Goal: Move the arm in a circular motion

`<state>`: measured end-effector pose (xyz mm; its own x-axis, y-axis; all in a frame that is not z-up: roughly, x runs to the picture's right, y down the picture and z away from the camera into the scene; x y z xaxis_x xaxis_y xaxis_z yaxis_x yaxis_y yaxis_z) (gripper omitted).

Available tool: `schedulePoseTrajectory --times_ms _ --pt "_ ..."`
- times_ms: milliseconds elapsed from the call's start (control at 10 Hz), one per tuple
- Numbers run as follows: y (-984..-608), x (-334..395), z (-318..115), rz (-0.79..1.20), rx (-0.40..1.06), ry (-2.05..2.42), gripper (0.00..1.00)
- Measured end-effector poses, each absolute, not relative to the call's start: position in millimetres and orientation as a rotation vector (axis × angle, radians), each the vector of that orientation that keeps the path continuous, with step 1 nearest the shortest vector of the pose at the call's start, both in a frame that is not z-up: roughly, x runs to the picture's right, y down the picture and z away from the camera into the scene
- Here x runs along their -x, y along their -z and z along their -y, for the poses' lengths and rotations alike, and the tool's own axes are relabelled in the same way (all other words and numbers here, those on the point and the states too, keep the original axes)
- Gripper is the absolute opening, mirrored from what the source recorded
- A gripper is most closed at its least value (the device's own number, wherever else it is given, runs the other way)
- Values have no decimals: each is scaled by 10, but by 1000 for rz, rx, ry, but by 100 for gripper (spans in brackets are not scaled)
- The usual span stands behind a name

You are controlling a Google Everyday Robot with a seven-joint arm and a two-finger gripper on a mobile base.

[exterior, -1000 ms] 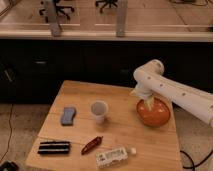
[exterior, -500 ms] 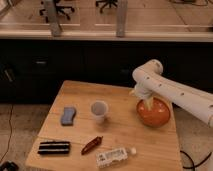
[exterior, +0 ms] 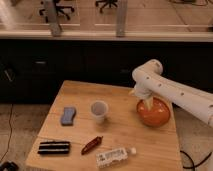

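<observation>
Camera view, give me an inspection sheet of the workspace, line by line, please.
Surface: wooden table, with items spread across it.
Job's things: white arm reaches in from the right, elbow bent above the table's far right corner.
Clutter: blue pad, white cup, orange bowl, black flat pack, red packet, plastic bottle lying on its side.
Grippers: pincer points down over the orange bowl; whether they touch cannot be told.
Cables: dark cable on the floor at right; thin cable at left.
Surroundings: dark cabinets behind the table; office chairs beyond them.
</observation>
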<state>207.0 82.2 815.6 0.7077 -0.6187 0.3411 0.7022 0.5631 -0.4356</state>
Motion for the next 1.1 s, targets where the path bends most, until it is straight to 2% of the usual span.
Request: schedulePoseTrajectory --times_ms 1100 --pt "-8169 -2076 -770 161 572 800 80"
